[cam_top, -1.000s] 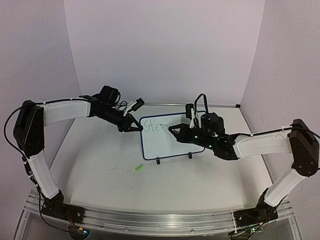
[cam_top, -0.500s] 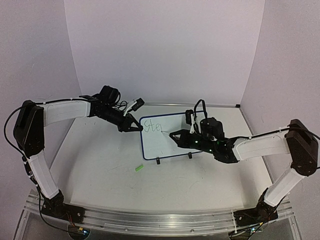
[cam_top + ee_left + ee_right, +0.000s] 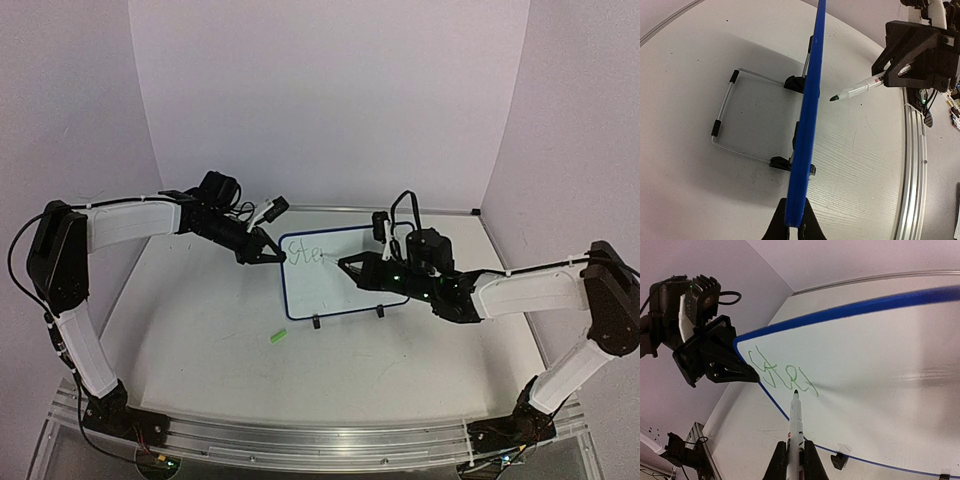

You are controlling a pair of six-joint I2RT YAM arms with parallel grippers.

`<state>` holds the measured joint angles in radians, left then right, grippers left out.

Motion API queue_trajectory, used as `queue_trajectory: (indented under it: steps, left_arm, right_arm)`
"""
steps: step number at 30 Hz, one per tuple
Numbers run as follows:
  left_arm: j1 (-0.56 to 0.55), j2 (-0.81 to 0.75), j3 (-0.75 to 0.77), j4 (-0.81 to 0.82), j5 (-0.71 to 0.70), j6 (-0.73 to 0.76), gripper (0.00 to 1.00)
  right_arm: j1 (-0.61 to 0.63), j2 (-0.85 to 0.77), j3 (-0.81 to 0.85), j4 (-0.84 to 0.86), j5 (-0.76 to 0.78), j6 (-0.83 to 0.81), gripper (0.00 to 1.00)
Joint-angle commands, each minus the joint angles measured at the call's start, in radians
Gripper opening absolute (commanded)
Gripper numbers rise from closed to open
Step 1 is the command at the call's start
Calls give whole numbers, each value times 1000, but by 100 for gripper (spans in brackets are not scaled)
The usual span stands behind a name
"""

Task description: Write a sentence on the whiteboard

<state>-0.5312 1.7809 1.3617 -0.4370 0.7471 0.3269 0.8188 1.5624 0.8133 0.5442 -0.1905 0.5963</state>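
Whiteboard: you have the small rectangular whiteboard (image 3: 335,290) with a dark blue rounded-corner frame standing in the middle of the matte white desk (image 3: 190,330), closer to its far edge than to its near edge.
Support: two black plastic clip feet (image 3: 796,83) grip its bottom edge, and a thin metal wire stand (image 3: 722,115) lies flat on the desk behind it.
Sentence: your thin green handwritten sentence (image 3: 782,377) sits in the board's upper left corner and reads about "Ste".
Left gripper: your black left gripper (image 3: 792,227) is pinched on the blue frame at the board's left edge, a finger on each face.
Right gripper: your black right gripper (image 3: 794,460) is clamped on a slim white marker (image 3: 796,425) with a dark green tip.
Marker tip: it points at the board's face just beside the last letter. The left wrist view shows a small gap between tip and board.
Loose item: a small light green piece (image 3: 279,338) lies on the desk, before the board's lower left corner on the side of the near edge, apart from both arms.
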Motion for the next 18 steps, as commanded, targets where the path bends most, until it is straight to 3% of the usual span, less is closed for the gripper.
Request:
queue_trajectory:
  steps: [1, 18]
  left_arm:
    - [-18, -9, 22, -39, -53, 25, 0]
    - [-21, -8, 22, -39, -54, 25, 0]
  right_arm:
    - [-2, -23, 52, 6, 30, -25, 0]
    - [-2, 36, 105, 8, 81, -39, 0]
